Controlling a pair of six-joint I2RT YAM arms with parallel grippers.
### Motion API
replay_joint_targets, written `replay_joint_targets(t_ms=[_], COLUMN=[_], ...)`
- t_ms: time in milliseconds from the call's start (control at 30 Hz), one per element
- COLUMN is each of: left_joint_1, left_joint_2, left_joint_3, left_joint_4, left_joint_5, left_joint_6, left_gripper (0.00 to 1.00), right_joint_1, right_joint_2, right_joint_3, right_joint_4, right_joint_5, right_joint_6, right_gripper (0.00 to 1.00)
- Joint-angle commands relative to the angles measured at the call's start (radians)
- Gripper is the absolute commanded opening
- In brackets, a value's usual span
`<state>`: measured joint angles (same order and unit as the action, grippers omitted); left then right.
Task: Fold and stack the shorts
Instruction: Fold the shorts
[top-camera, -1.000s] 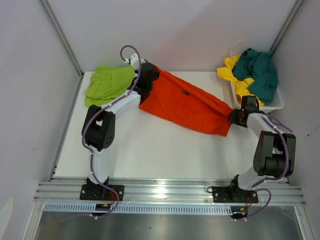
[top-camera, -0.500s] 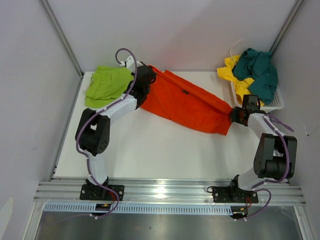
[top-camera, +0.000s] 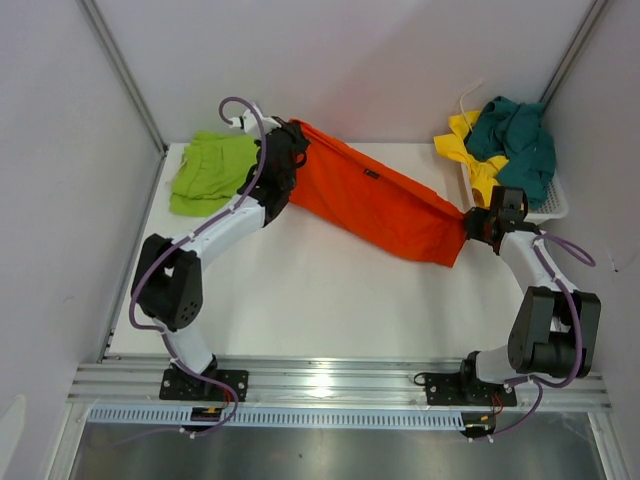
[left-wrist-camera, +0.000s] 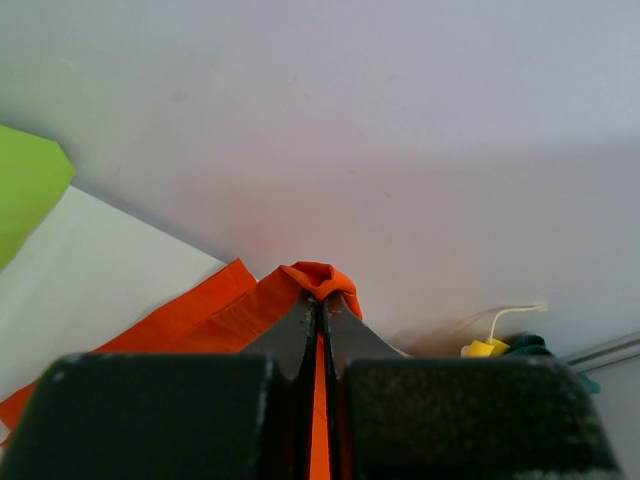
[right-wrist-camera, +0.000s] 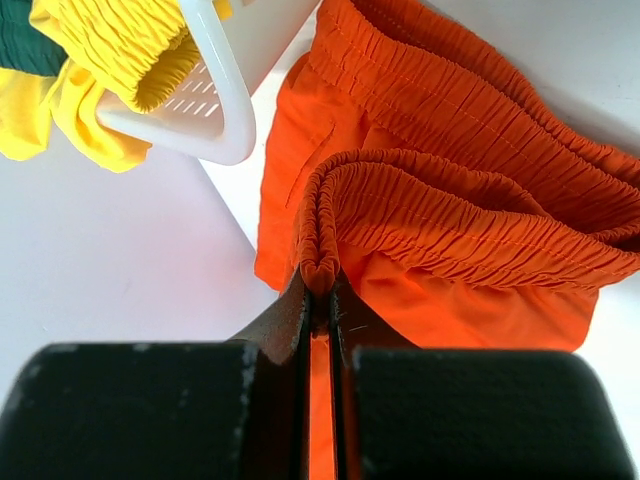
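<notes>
A white mesh basket (top-camera: 553, 211) sits at the far right corner of the worktop (top-camera: 300, 295), heaped with a yellow pair (top-camera: 468, 150) and a dark teal pair (top-camera: 518, 138). Its rim is just beside the right gripper (top-camera: 476, 226). The lime green shorts (top-camera: 212, 170) lie at the far left corner, close beside the left arm. Between them the orange shorts (top-camera: 375, 205) stretch taut along the far edge. The left gripper (left-wrist-camera: 322, 300) reaches far forward, fingers pressed together on a bunched orange corner held up before the back wall (left-wrist-camera: 400, 120). The right arm bends out toward the right edge, its fingers pinching the folded elastic waistband
</notes>
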<state>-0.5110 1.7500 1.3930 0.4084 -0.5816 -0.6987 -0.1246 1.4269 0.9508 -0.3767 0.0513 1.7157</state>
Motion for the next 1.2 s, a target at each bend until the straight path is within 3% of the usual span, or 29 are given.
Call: replay_joint_targets(t_ms=[0,333,600,933,1067,1100,1167], left_joint_1=[0.028,0.029,0.034,0.045,0.049,0.051,0.060], left_joint_2=[0.005,0.249,0.411,0.486,0.506,0.513,0.523], left_joint_3=[0.092,0.372,0.503,0.511,0.506,0.506,0.503], left_joint_4=[0.090,-0.005,-0.037,-0.065,-0.054,-0.053,-0.052], left_joint_5=[-0.123,-0.133,-0.115,-0.127,-0.116,-0.106,-0.087], left_joint_6=[0.059,0.114,0.102,0.067,0.057,0.044,0.022], left_gripper=[0.00,0.00,0.00,0.00,0.00,0.03,0.25], right_joint_1=[-0.012,-0.009,0.002,0.014,0.022,0.026,0.028], right_joint_2=[0.018,0.095,0.135,0.221,0.236,0.240,0.239], right_joint_3=[0.016,0.049,0.054,0.109,0.117,0.124,0.129], right_joint_4=[-0.034,-0.005,-0.011,0.015,0.059,0.071,0.081], right_joint_5=[0.102,0.133,0.185,0.202,0.219,0.226,0.245], right_joint_6=[0.001,0.010,0.033,-0.002,-0.033,-0.066,-0.085], right_gripper=[0.00,0.00,0.00,0.00,0.10,0.26,0.46])
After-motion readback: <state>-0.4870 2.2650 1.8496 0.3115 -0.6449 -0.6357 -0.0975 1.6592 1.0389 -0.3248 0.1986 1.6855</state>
